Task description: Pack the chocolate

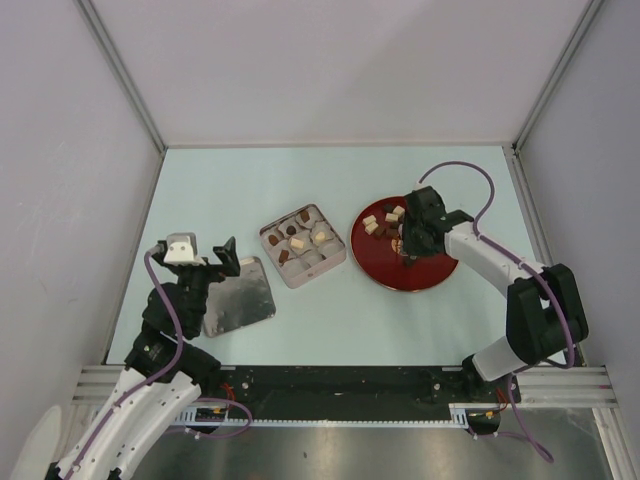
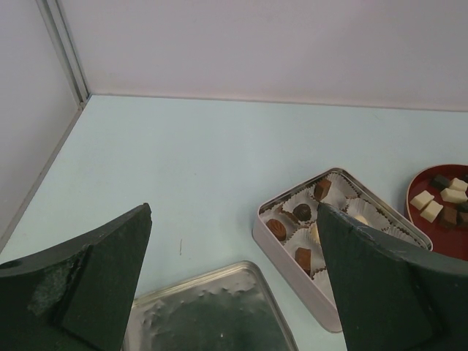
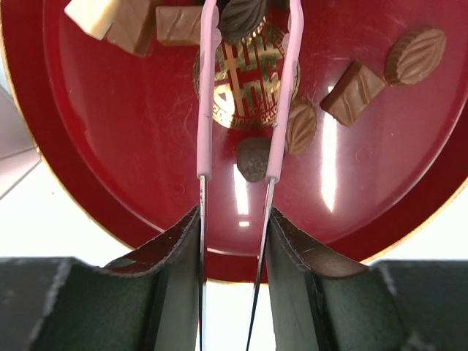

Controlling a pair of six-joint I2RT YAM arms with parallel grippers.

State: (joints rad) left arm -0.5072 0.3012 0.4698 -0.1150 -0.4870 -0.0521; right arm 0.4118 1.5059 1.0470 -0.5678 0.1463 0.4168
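Note:
The red plate point(image 1: 385, 275) holds several small chocolates point(image 1: 385, 218), brown and cream. My right gripper point(image 1: 412, 240) hovers over it, shut on pink-sleeved tweezers point(image 3: 207, 88). In the right wrist view the gripper point(image 3: 234, 219) sits over the plate point(image 3: 110, 146). A dark chocolate point(image 3: 241, 16) lies between the tweezer arms at the top edge, where the tips are cut off. The square tin point(image 1: 283, 275) holds several chocolates in white paper cups point(image 2: 301, 212). My left gripper point(image 1: 215, 258) is open and empty above the tin lid point(image 1: 240, 295).
In the left wrist view the open gripper point(image 2: 234, 219) frames the lid point(image 2: 212, 314), with the tin point(image 2: 292, 267) to its right and the plate rim point(image 2: 411, 197) at far right. Loose chocolates point(image 3: 353, 91) lie around the tweezers. White walls enclose the table.

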